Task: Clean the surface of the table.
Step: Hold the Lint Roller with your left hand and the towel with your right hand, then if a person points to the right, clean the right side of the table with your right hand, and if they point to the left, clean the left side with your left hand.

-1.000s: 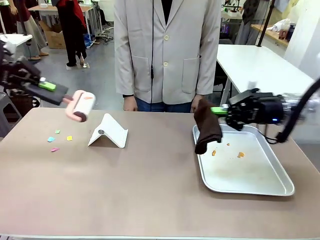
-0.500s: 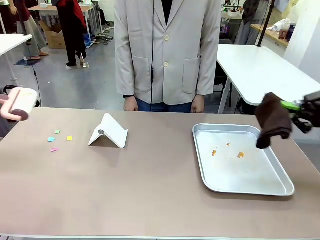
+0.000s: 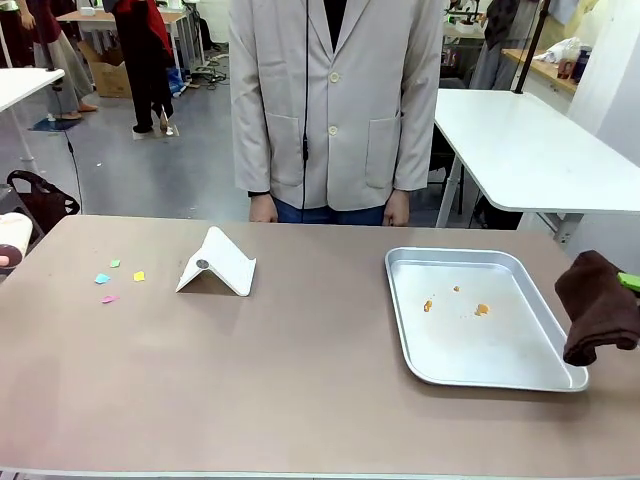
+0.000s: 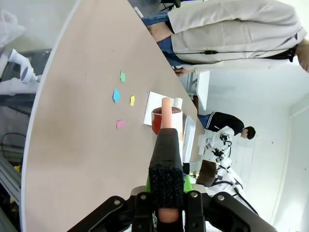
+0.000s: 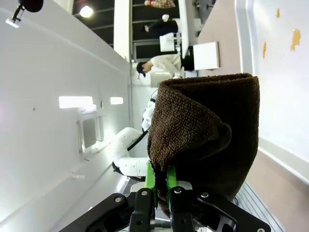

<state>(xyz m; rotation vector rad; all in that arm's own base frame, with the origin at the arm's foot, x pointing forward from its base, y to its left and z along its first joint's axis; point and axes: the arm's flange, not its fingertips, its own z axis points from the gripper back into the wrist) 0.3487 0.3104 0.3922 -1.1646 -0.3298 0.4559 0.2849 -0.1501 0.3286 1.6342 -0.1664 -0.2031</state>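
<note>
Left wrist view: left claw clamps roller handle; front view — brown cloth by tray.

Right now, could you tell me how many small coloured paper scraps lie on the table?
4, near the left end of the table: green scrap farthest, blue scrap and yellow scrap in the middle, pink scrap nearest the robot. The white stand might hide more.

Counter: plain matte taupe-brown, thin pale edge.
Tray, toward the counter's right edge: silver, flecked with orange crumbs.
Folded stand: white.
Paper scraps near the left edge: green scrap, light-blue scrap, yellow scrap, pink scrap.
Cloth, at the right edge: dark brown, looped pile.
Roller, at the left edge: cream roll, pink end, black foam sleeve.
Person's coat: pale beige, plain.
</note>
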